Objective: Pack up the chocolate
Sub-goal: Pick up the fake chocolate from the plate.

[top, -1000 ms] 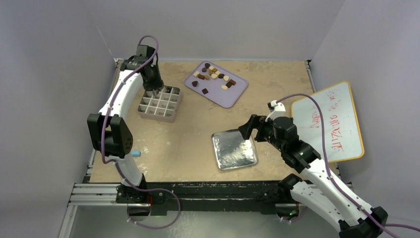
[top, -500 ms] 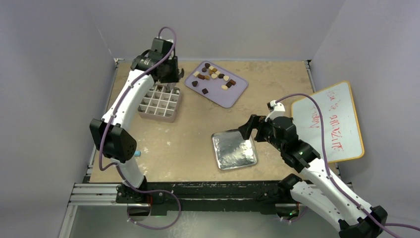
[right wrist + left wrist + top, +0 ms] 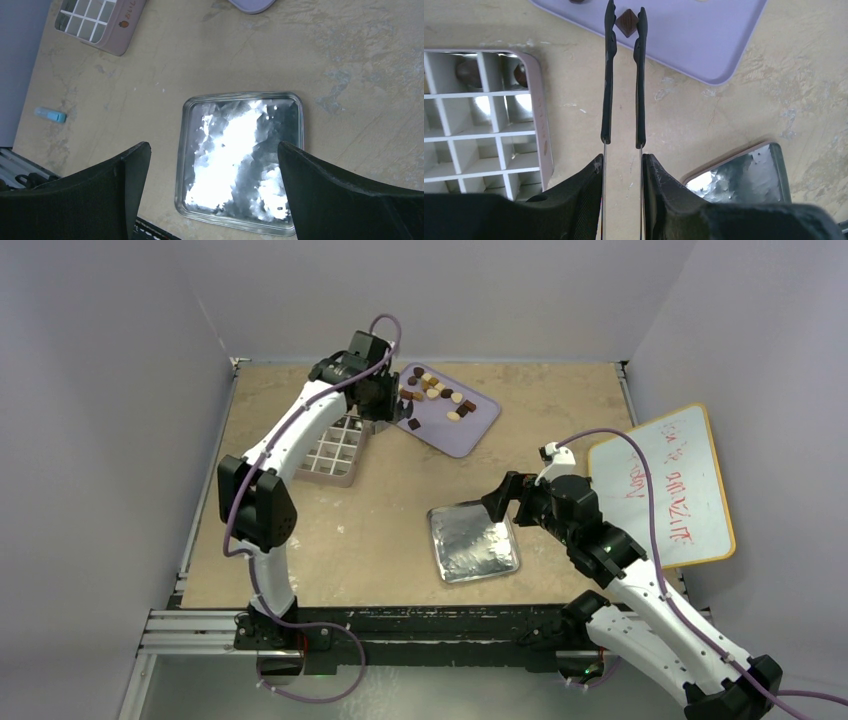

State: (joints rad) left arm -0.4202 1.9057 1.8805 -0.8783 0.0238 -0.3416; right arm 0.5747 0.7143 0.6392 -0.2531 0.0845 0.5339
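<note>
L gripper (image 3: 623, 161) w/ tweezers (image 3: 607, 75) at choc (image 3: 627, 23)

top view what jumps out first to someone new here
The lilac tray of tiny chocolates sits at the far centre, with the left gripper holding black tweezers over its left end. Nearer, a shiny metal tin lies under the open right gripper.
</note>
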